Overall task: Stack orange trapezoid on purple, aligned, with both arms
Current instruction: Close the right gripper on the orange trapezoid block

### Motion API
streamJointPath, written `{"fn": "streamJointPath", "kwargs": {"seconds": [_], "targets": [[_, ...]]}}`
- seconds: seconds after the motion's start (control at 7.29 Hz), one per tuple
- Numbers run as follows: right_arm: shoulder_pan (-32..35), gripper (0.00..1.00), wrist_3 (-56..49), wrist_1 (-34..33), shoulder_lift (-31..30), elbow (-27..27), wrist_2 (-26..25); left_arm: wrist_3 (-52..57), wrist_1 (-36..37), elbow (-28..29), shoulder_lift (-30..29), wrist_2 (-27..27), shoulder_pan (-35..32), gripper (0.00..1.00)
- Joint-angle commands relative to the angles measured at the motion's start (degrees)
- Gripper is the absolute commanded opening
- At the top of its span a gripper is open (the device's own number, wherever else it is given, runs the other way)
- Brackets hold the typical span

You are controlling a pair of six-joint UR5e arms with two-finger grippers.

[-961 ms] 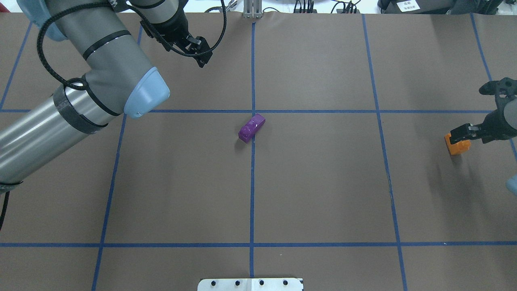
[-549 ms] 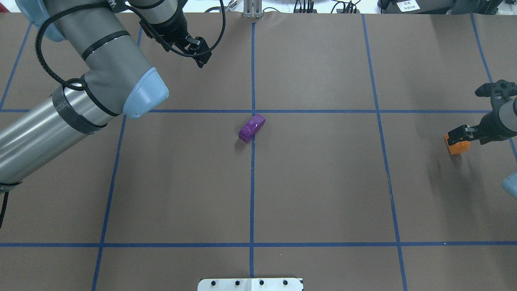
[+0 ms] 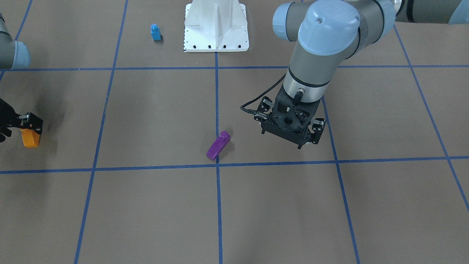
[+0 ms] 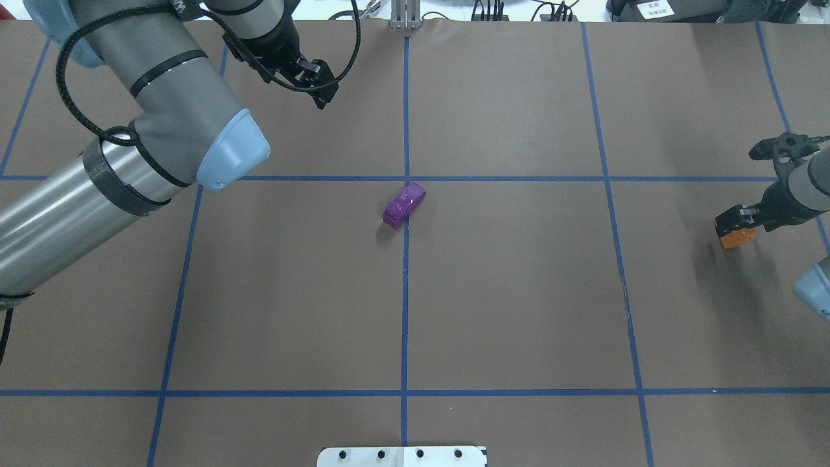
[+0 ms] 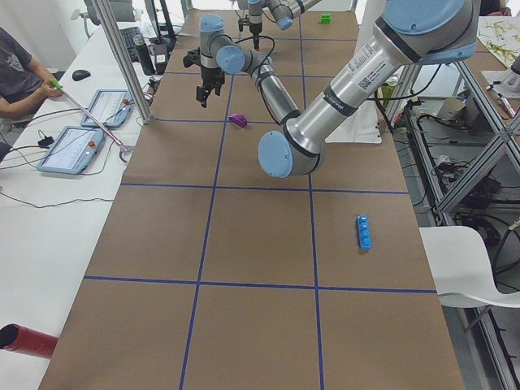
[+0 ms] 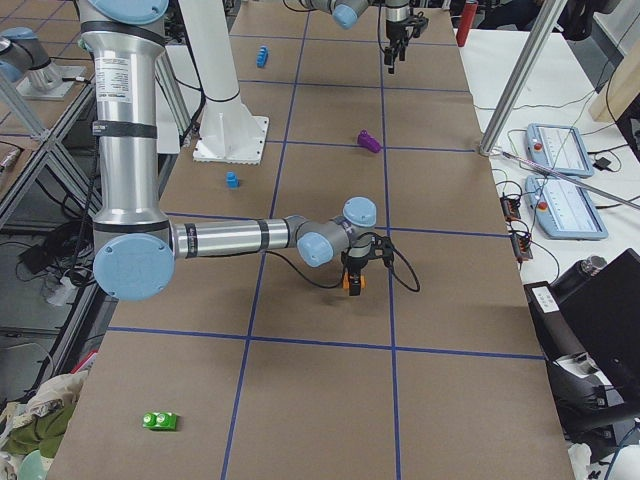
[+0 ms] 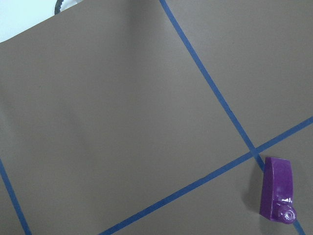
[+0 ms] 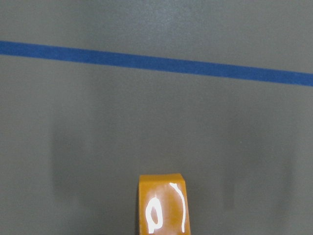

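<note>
The purple block (image 4: 404, 205) lies on the brown table near the centre cross of blue tape; it also shows in the front view (image 3: 218, 146) and low right in the left wrist view (image 7: 278, 196). My left gripper (image 4: 321, 96) hovers open and empty above the table, left of the purple block; the front view shows it from behind (image 3: 291, 135). My right gripper (image 4: 734, 224) is still open around the orange trapezoid (image 4: 736, 237) at the table's right edge. The orange trapezoid also shows in the front view (image 3: 30, 139) and at the bottom of the right wrist view (image 8: 161, 205).
A small blue single-stud block (image 3: 155, 32) stands beside the white robot base (image 3: 216, 33). A long blue brick (image 5: 364, 232) lies on the robot's left side of the table. A green brick (image 6: 158, 421) lies near the table's right end.
My right arm's wrist and elbow have shifted a little; the orange trapezoid has not moved. The left arm and the purple block have hardly moved.
</note>
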Motion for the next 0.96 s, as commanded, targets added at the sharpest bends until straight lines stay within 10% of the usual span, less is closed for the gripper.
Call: {"fn": "streamJointPath", "kwargs": {"seconds": [0.0,0.27,0.55,0.82], "targets": [[0.0,0.68,-0.3,0.0,0.6,-0.5,0.4,0.0,-0.3,-0.4,1.1,-0.1,0.0,1.0],[0.0,0.55,-0.2,0.0,0.6,-0.6,0.6,0.0,-0.3,-0.5,1.1,-0.1,0.1,1.0],[-0.1,0.03,-0.3,0.1,0.6,-0.4,2.8,-0.1,-0.2,-0.8,1.1,-0.1,0.1,1.0],[0.3,0.0,0.0,-0.8,1.0,2.7,7.3,0.0,-0.1,-1.1,1.4,-0.1,0.0,1.0]]}}
